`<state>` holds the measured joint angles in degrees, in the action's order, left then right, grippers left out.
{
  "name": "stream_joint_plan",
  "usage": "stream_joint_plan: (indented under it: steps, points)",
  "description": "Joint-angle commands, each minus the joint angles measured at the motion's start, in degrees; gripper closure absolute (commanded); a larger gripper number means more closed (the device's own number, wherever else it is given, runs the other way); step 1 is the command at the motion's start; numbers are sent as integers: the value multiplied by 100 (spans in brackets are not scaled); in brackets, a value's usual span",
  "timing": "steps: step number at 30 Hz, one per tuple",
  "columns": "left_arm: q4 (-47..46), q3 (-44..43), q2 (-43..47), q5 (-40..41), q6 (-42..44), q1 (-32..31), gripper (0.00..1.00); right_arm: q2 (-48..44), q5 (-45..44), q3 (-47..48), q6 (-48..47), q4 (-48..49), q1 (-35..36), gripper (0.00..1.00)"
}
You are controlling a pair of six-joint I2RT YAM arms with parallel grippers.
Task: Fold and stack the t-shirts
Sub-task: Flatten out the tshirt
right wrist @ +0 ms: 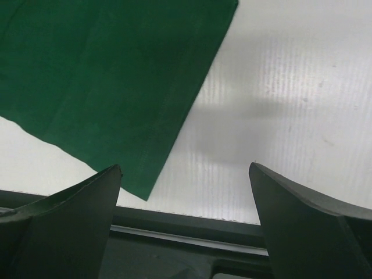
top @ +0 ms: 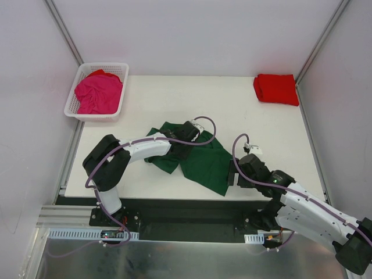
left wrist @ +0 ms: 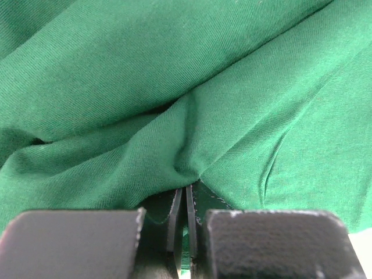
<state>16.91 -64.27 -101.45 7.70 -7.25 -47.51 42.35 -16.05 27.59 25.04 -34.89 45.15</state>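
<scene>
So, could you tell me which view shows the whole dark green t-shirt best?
The top external view: it shows the dark green t-shirt nearly whole, rumpled on the table. The left wrist view shows only bunched fabric pinched in the shut left jaws; the right wrist view only a flat hemmed corner.

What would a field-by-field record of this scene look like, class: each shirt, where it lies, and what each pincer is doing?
green t-shirt: unfolded and rumpled, near middle of the table
red t-shirt: folded, far right corner
pink t-shirt: bunched inside the white basket, far left
left pincer: shut on a pinched fold of the green t-shirt
right pincer: open, holding nothing, by the green t-shirt's near corner
</scene>
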Motion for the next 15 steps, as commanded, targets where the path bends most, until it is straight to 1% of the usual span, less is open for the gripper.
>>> stream_joint_plan:
  steps: [1,8,15]
  points:
    - [155,11,152,-67,4,31,100,159,234,-61,265,615,126,4]
    - [155,99,240,-6,21,31,100,563,243,-35,361,914,249,4]
    - [155,-33,117,73,100,40,100,792,146,27,432,835,442,4]
